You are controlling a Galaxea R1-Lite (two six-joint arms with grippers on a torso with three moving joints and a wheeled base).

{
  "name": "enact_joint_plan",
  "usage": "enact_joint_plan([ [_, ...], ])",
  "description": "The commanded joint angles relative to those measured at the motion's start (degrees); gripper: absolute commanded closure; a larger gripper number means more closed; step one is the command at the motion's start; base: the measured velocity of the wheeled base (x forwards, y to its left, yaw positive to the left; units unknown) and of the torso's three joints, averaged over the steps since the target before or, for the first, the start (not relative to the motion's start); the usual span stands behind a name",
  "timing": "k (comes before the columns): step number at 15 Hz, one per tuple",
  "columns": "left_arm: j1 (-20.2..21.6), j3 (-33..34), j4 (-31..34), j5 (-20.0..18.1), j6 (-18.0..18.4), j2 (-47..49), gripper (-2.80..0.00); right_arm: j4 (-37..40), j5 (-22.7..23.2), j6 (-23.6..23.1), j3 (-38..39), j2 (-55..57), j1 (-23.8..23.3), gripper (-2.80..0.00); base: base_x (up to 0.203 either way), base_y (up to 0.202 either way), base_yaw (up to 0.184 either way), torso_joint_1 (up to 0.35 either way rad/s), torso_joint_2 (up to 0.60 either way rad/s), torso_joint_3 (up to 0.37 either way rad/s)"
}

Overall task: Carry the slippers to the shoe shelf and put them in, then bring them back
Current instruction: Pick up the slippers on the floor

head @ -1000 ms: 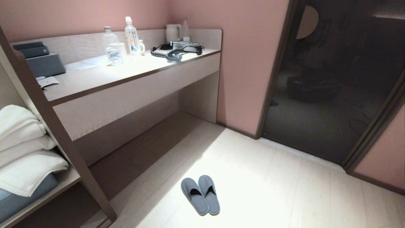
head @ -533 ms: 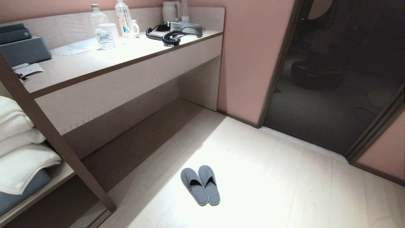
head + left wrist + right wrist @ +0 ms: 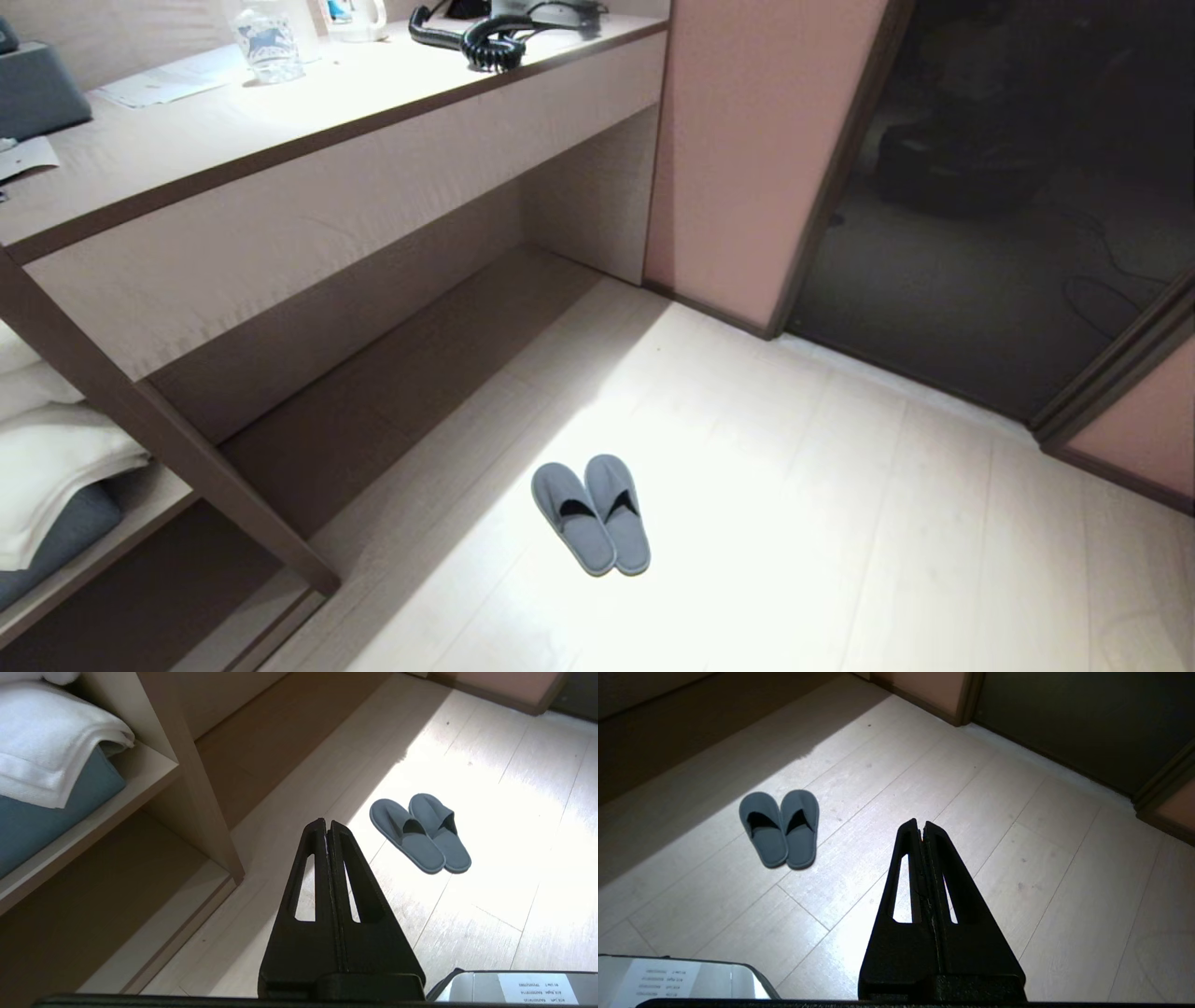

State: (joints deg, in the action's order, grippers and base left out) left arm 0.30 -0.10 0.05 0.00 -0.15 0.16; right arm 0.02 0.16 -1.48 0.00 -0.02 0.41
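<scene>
The slippers [image 3: 591,515], a blue-grey pair, lie side by side on the pale wood floor in a bright patch of light, toes pointing away from me. They also show in the left wrist view as the slippers [image 3: 420,833] and in the right wrist view as the slippers [image 3: 780,828]. My left gripper [image 3: 326,822] is shut and empty, hanging above the floor short of the pair. My right gripper [image 3: 920,822] is shut and empty too, off to the pair's other side. Neither arm shows in the head view. The shoe shelf is out of view.
A pale desk counter [image 3: 280,140] with a coiled black cord [image 3: 485,42] and a cup [image 3: 266,42] runs along the left. A slanted post [image 3: 168,439] and a shelf of white towels [image 3: 56,457] stand at the near left. A dark doorway [image 3: 1008,187] opens at the right.
The whole head view has tipped downward, so the counter and doorway have slid up the picture. The slippers have stayed where they were on the floor.
</scene>
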Motion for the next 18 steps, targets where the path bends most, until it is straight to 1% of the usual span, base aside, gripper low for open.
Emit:
enact_joint_plan([
  [1,0.0,0.0,0.0,0.0,0.0,0.0,0.0,0.1,0.0,-0.2,0.0,0.0,0.0,0.0,0.0,0.0,0.0,0.002,0.0,-0.195],
  [18,0.0,0.1,-0.2,0.0,-0.1,-0.1,0.0,0.2,0.0,-0.2,0.0,0.0,0.0,0.0,0.0,0.0,0.0,0.001,0.0,-0.198],
])
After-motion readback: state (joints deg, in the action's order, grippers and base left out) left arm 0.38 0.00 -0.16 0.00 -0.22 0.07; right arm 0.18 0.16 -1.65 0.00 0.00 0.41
